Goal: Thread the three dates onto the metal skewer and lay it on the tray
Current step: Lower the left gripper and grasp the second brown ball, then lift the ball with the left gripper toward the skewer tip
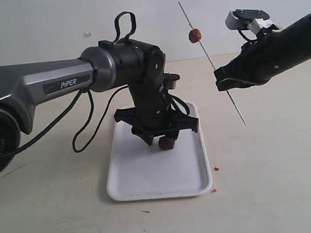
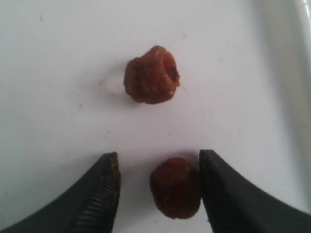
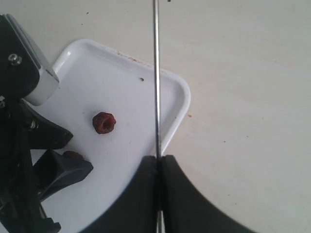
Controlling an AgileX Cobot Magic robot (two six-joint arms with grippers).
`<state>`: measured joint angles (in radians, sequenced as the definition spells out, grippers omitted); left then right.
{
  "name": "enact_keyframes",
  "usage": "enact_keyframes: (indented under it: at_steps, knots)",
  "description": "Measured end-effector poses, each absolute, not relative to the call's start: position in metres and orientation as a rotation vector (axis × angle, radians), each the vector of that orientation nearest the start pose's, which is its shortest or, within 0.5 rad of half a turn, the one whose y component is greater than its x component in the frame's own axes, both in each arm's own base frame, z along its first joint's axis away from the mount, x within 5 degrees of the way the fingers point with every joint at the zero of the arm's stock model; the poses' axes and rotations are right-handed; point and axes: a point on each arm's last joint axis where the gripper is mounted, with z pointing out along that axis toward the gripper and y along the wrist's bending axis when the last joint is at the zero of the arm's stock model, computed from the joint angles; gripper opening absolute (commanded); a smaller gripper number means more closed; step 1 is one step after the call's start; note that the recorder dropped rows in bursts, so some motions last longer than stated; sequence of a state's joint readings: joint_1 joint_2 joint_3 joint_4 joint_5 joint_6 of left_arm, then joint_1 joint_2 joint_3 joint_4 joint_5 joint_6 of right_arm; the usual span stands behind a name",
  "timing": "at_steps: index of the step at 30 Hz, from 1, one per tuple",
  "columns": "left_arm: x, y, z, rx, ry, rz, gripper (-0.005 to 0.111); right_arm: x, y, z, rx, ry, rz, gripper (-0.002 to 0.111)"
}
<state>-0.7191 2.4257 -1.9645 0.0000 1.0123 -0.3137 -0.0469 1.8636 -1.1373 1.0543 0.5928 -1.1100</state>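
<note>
The white tray [image 1: 151,179] lies in the middle of the table. My left gripper [image 1: 166,139] points down onto it, open, with one date [image 2: 175,187] standing between its fingers. That date touches one finger and is clear of the other. A second date [image 2: 151,75] lies loose on the tray just beyond the fingertips [image 3: 104,123]. My right gripper [image 1: 224,80] is shut on the metal skewer [image 1: 211,62], held slanted in the air to the right of the tray. The third date [image 1: 194,35] sits threaded near the skewer's upper end. In the right wrist view the skewer [image 3: 156,77] runs out from the shut jaws over the tray corner [image 3: 180,92].
Reddish crumbs [image 1: 216,168] lie on the table by the tray's right front corner. A black cable [image 1: 84,130] hangs in a loop under the left arm. The skewer's lower tip [image 1: 244,123] hangs above the table, right of the tray.
</note>
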Motion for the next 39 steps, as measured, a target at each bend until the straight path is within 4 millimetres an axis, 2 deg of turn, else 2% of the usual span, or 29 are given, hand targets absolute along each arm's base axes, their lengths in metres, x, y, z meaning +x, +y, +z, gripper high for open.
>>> enact_keyframes:
  at_steps: [3,6,8,14,17,19,22,29,33,37,39]
  knots:
    - [0.373,-0.326,0.118,0.602,2.926,-0.129,0.049,0.380,0.026,0.185,-0.312,2.424,0.557,0.000]
    - [0.372,-0.325,0.119,0.605,2.944,-0.114,0.030,0.380,0.026,0.185,-0.312,2.424,0.557,0.000]
    - [0.371,-0.325,0.119,0.617,2.950,-0.107,0.021,0.380,0.027,0.185,-0.310,2.424,0.559,0.000]
    - [0.370,-0.324,0.117,0.668,2.949,-0.095,0.020,0.380,0.027,0.185,-0.310,2.424,0.559,0.000]
    - [0.367,-0.321,0.126,0.739,2.959,-0.071,0.020,0.380,0.027,0.185,-0.308,2.423,0.560,0.000]
    - [0.366,-0.319,0.136,0.768,2.956,-0.075,0.020,0.380,0.027,0.185,-0.308,2.423,0.560,0.000]
    - [0.367,-0.307,0.173,0.823,2.919,-0.083,0.020,0.377,0.027,0.183,-0.380,2.446,0.550,0.000]
    - [0.382,-0.265,0.237,0.774,2.824,-0.189,0.020,0.365,0.030,0.179,-0.709,2.466,0.551,0.000]
    - [0.394,-0.240,0.258,0.681,2.818,-0.449,0.020,0.362,0.032,0.178,-0.802,2.454,0.571,0.000]
    - [0.406,-0.220,0.266,0.582,2.789,-0.777,0.020,0.355,0.035,0.178,-0.975,2.409,0.609,0.000]
    - [0.412,-0.212,0.270,0.544,2.765,-0.869,0.020,0.352,0.037,0.179,-1.068,2.372,0.642,0.000]
